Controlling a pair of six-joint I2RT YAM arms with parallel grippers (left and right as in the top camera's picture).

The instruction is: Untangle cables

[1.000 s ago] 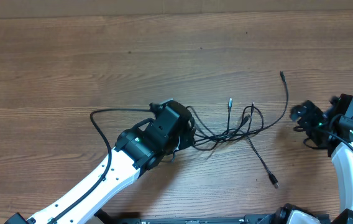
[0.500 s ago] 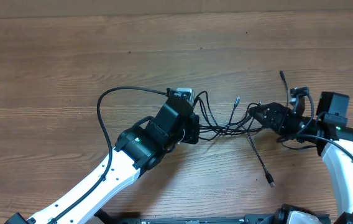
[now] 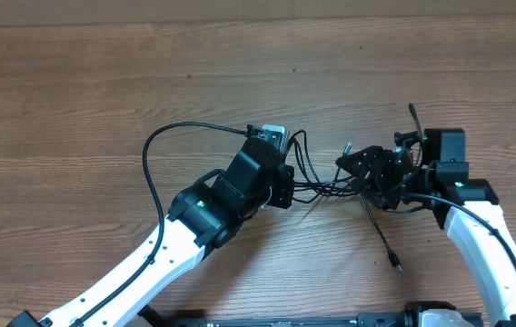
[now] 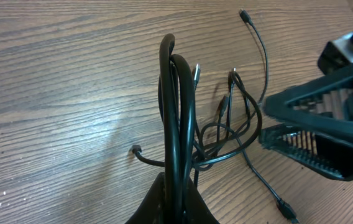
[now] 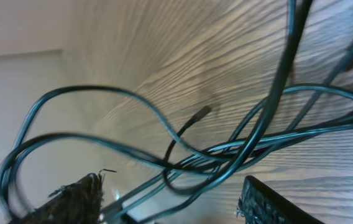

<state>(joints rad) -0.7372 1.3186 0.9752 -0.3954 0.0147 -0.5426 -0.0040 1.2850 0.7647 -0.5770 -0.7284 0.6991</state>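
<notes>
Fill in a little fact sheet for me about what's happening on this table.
Surface: wooden table
Items: tangled black cables
Left claw: shut on cables, a bundle looping up from it
Right claw: open, strands running between its jaws
Loose end: one plug lying on the table, apart from the knot
Tangle: not yet undone

Beyond the cables (image 3: 323,189), open tabletop (image 3: 149,73) gives free passage. Just left of the cables the left end effector (image 3: 282,184) blocks; just right of them, the right end effector (image 3: 356,178).
</notes>
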